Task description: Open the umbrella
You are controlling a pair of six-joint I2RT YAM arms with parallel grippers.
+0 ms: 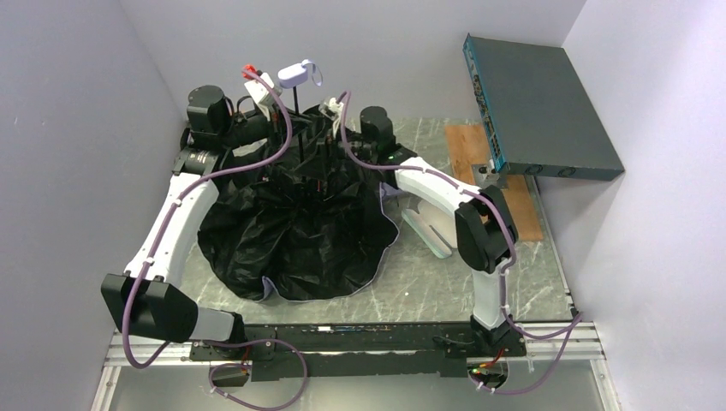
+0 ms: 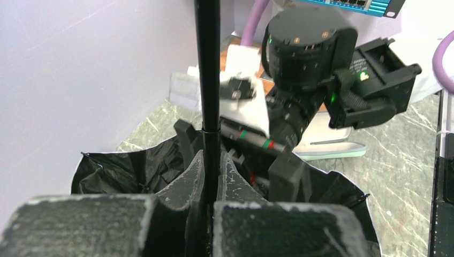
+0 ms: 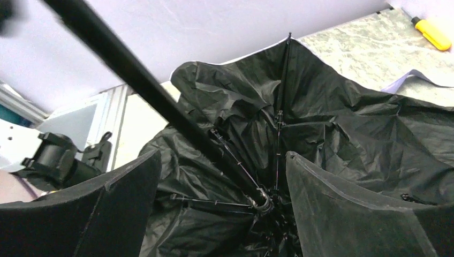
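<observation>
The worktop is a marbled grey-green slab enclosed by pale walls.

The umbrella lies inverted on the left-centre of the worktop. Its black lining faces up. The canopy is spread out but slack and creased. A thin strip of pale outer fabric shows along the near rim.

A blue-grey equipment box sits at the far right. It partly overlaps a wooden board laid on the worktop.

A pale mint-green oval case lies just beside the right edge of the canopy, under the right forearm.

The black shaft rises from the canopy's centre hub and tilts toward the back wall. The ribs fan out from the hub below it.

The lavender handle with its strap loop tops the shaft, clear of the worktop.

Left claw: both fingers are pressed together on the shaft, above the canopy and below the handle.

Right claw: its fingers are spread wide, one on each side of the shaft. It sits low over the hub. In the right wrist view neither finger touches the shaft.

A small yellow object lies on the worktop beyond the canopy edge. It is too small to identify.
</observation>
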